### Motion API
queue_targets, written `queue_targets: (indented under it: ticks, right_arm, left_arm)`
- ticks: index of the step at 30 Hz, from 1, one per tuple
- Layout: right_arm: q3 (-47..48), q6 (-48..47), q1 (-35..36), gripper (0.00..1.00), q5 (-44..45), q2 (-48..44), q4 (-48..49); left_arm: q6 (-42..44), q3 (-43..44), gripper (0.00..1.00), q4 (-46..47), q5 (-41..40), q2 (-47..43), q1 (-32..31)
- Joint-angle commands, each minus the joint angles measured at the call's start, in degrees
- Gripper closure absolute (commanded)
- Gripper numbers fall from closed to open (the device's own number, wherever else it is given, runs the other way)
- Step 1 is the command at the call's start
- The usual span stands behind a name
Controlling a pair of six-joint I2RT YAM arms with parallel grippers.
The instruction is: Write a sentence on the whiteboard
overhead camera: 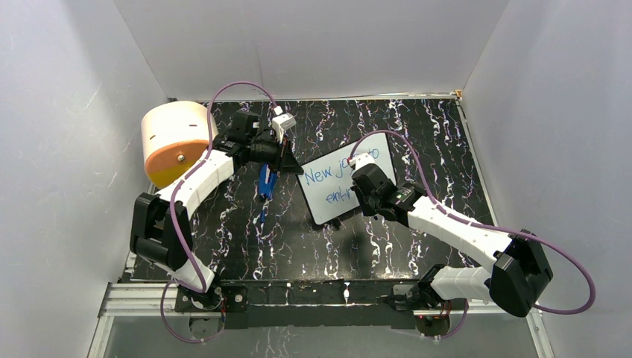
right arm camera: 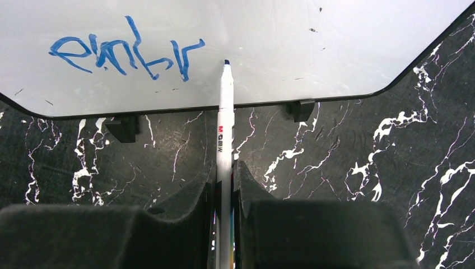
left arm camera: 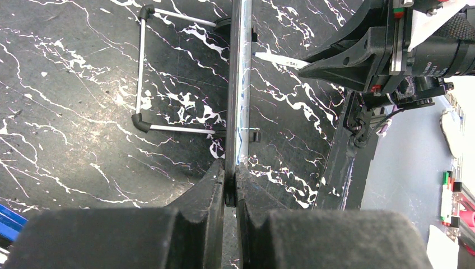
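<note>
The whiteboard [overhead camera: 322, 204] stands tilted on its wire stand mid-table. The sentence [overhead camera: 323, 176] in blue reads "New jo… to" with "embr" below it; my right wrist covers part of it. My left gripper [overhead camera: 288, 161] is shut on the board's left edge, which shows edge-on in the left wrist view [left arm camera: 240, 84] between the fingers [left arm camera: 210, 193]. My right gripper [right arm camera: 225, 179] is shut on a white marker [right arm camera: 225, 126]. The marker's blue tip touches the board [right arm camera: 336, 45] just right of the last letter of "embr" [right arm camera: 126, 53].
A peach cylinder with an orange face [overhead camera: 175, 142] stands at the back left. A blue object [overhead camera: 267, 183] lies on the black marbled table [overhead camera: 298, 246] beside the left gripper. The board's wire stand [left arm camera: 140, 73] juts out behind it. White walls enclose the table.
</note>
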Motion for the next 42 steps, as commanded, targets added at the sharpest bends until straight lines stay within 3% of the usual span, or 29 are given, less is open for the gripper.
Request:
queue_targets:
  ticks: [1,42]
  right_arm:
    - [1.3,-0.9,-0.3,1.00,-0.5,-1.0,2.8]
    - [4.0,-2.2,-0.8,1.00,-1.8,1.4,4.6]
  left_arm:
    - [2.5,0.8,1.00,-2.9,-1.2,1.4,0.0]
    - [2.6,0.8,1.00,-2.9,-0.3,1.3,0.0]
